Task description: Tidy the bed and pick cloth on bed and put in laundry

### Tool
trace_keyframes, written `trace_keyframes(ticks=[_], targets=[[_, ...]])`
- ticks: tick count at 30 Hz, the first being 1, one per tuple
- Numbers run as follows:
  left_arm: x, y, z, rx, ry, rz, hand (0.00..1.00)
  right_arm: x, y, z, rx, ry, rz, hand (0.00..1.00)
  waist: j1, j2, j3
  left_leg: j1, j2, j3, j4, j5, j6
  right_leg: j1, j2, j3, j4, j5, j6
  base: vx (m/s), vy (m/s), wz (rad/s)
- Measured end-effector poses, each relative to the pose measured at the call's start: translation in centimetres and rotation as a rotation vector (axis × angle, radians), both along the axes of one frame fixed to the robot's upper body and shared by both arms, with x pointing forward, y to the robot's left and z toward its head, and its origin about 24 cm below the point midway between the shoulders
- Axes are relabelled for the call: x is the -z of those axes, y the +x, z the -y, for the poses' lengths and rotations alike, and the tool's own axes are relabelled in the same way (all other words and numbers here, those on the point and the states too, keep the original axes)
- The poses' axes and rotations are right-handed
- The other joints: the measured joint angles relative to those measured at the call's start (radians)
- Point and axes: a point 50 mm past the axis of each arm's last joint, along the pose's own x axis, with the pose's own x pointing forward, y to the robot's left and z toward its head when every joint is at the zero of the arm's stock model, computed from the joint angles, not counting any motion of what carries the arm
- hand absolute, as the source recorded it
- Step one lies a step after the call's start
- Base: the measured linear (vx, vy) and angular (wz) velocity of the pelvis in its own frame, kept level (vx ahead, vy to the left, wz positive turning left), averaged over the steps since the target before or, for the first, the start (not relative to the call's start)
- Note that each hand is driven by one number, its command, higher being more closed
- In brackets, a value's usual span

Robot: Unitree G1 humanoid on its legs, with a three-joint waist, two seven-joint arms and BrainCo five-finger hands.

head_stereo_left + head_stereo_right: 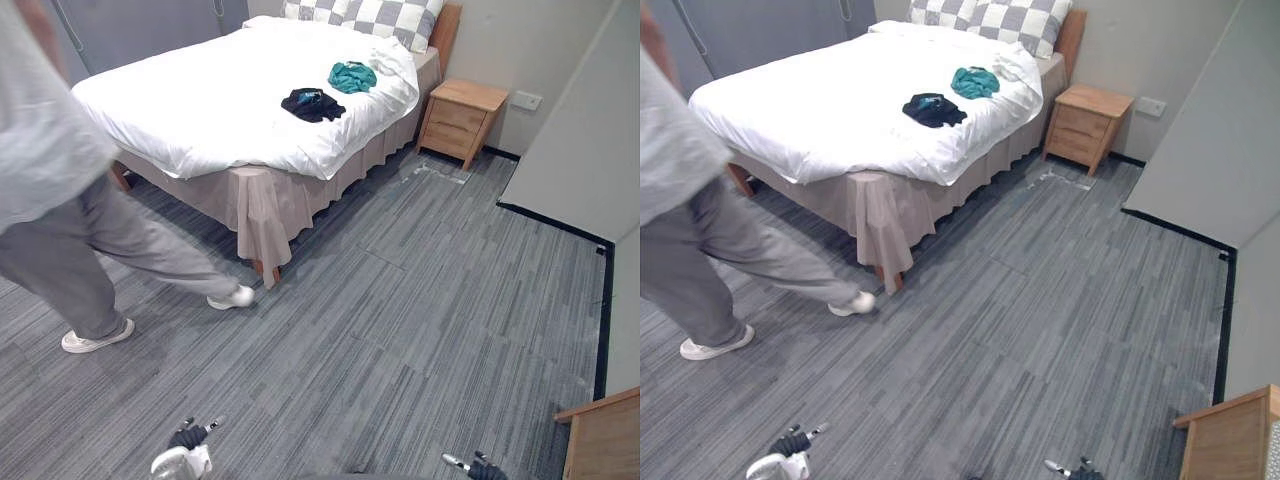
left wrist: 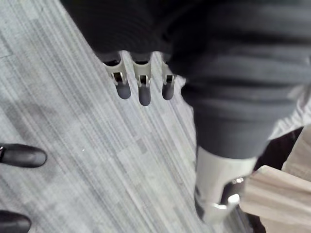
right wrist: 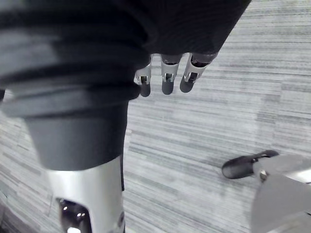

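Observation:
A bed [image 1: 200, 110] with a white duvet stands at the far left of the room. A black cloth [image 1: 312, 103] lies crumpled on it near its right edge, with a teal cloth [image 1: 351, 76] just beyond, nearer the pillows. Both hands hang low over the grey floor, far from the bed. My left hand [image 1: 186, 437] has relaxed fingers [image 2: 141, 90] and holds nothing. My right hand [image 1: 474, 465] also has loose, empty fingers [image 3: 165, 80].
A person [image 1: 60, 200] in grey strides across the floor at the left, beside the bed's foot. Checkered pillows [image 1: 370, 15] lie at the bed's head and a wooden nightstand [image 1: 462, 118] stands beside it. Wooden furniture [image 1: 605, 435] sits at the lower right, by a wall [image 1: 590, 130].

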Motion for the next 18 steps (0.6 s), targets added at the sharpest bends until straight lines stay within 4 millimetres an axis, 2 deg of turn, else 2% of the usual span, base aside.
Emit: trace_keyframes(ticks=[3, 10, 15, 18], targets=[[0.0, -0.5, -0.5, -0.010, -0.001, -0.030, 0.00, -0.3, 0.7, 0.3, -0.011, -0.009, 0.023, 0.00, -0.001, -0.002, 0.000, -0.001, 0.001, 0.027, 0.000, -0.004, -0.006, -0.002, 0.000, 0.001, 0.006, -0.007, -0.003, -0.01, -0.006, 0.00], [0.6, -1.9, -0.1, -0.048, -0.058, -0.042, 0.00, -0.3, 0.6, 0.2, -0.011, -0.008, 0.019, 0.00, -0.001, -0.004, -0.001, 0.000, 0.004, 0.049, -0.007, -0.009, -0.011, -0.010, 0.000, -0.001, 0.031, -0.025, -0.003, -0.04, -0.028, 0.00], [2.1, -2.7, 2.8, -0.073, -0.168, -0.048, 0.00, 0.1, 0.1, -0.3, -0.018, 0.019, 0.010, 0.00, -0.001, -0.004, -0.002, 0.001, 0.005, 0.051, -0.013, -0.007, -0.009, -0.011, 0.001, -0.009, 0.031, -0.025, -0.003, -0.04, -0.032, 0.01], [2.6, -3.2, 3.7, -0.066, -0.190, -0.069, 0.00, 0.4, 0.1, -1.1, -0.026, 0.043, 0.006, 0.00, -0.001, -0.007, -0.005, 0.001, 0.006, 0.053, -0.013, -0.007, -0.009, -0.012, 0.003, -0.008, 0.031, -0.025, -0.003, -0.01, -0.016, -0.01]])
